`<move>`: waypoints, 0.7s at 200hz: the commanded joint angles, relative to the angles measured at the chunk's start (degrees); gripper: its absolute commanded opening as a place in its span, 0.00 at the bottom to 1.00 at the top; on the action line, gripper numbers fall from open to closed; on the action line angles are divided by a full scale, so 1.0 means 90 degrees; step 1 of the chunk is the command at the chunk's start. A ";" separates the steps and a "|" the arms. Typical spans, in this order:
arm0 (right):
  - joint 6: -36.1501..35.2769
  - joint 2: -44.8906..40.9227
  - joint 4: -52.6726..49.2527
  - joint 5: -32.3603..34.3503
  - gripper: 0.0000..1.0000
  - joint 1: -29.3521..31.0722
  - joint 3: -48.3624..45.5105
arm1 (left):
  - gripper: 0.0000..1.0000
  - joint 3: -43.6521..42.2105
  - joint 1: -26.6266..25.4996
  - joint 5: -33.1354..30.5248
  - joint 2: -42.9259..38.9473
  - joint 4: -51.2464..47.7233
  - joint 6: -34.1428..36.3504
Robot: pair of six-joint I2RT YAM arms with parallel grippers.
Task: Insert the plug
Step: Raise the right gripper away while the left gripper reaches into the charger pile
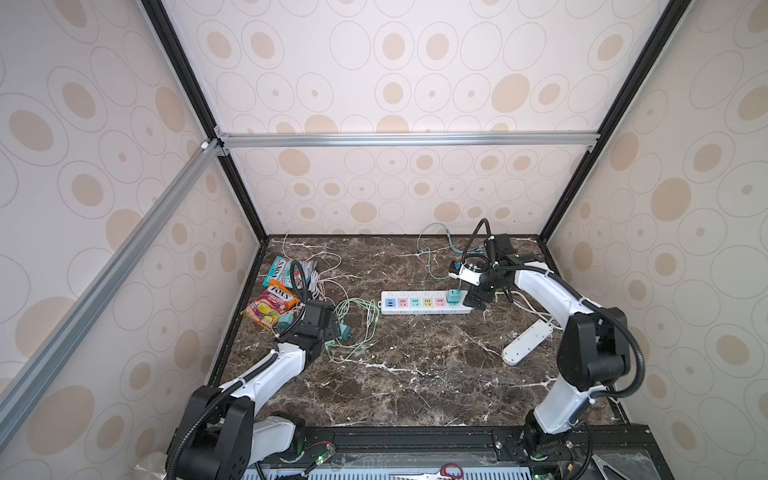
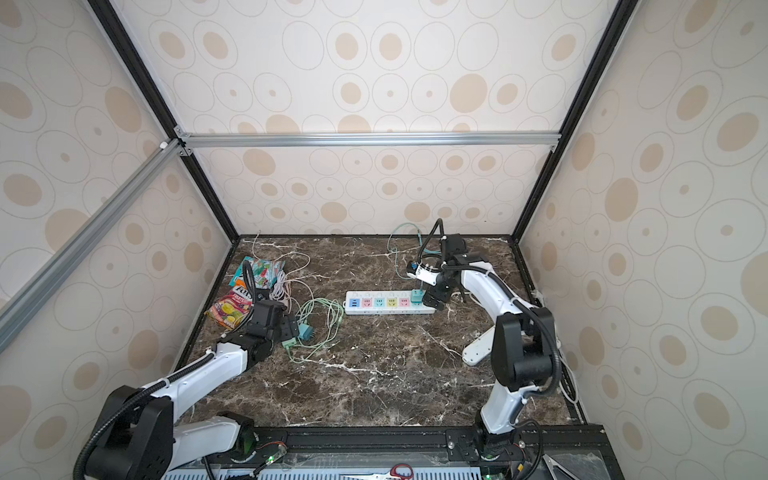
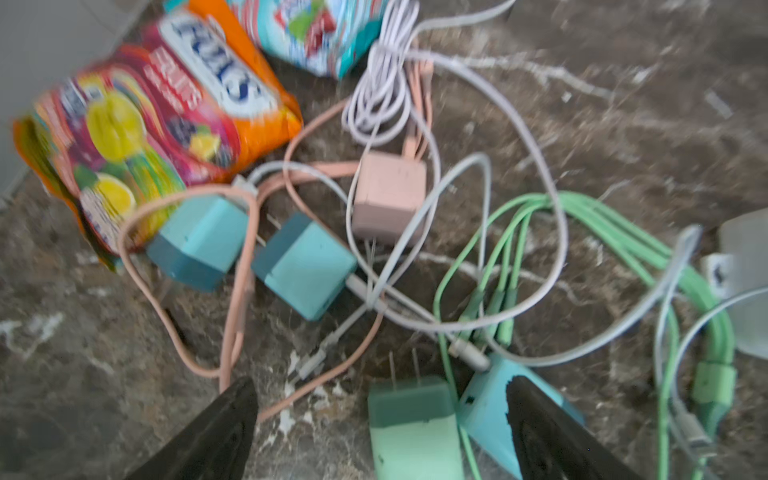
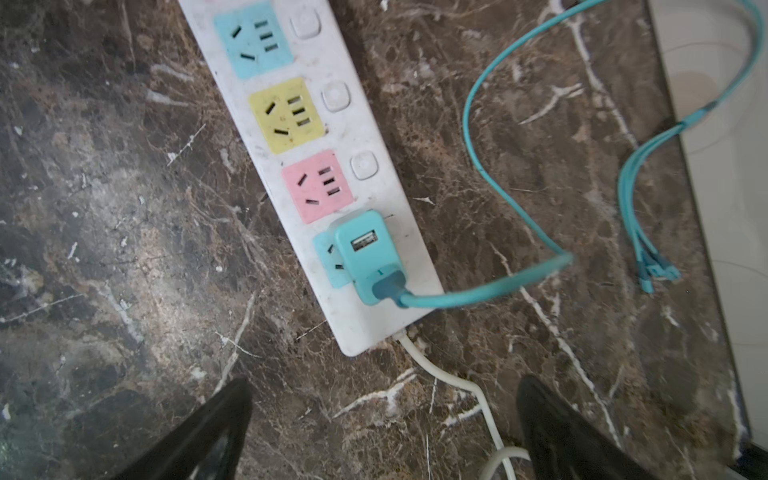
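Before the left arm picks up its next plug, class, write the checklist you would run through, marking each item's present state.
1. Teal adapter standing in power strip end socket: ok.
2. Pushed fully home: cannot tell.
3. Right gripper open, clear of it: ok.
4. Pink socket beside it free: ok.
5. Left gripper open, empty: ok.
6. Mint adapter between its jaws clear of green cables: not ok.

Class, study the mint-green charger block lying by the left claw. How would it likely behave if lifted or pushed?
The mint-green charger block looks rigid and smooth, so it probably keeps its shape but might slip. It lies flat, so a push likely slides it. The looping green cable beside it could snag or drag.
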 commanded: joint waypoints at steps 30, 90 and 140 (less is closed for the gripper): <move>0.3178 -0.1326 0.3014 0.0799 1.00 0.0049 -0.1123 | 0.84 -0.0005 0.0009 0.1423 0.0208 -0.0797 -0.0657; 0.4195 -0.1643 0.3849 0.0749 1.00 0.0049 -0.1745 | 0.76 -0.0571 -0.0774 0.1633 0.0073 -0.0797 -0.1563; 0.4467 -0.1760 0.4483 0.0398 1.00 0.0074 -0.2022 | 0.73 -0.0708 -0.1536 0.2275 0.0482 -0.0245 -0.2038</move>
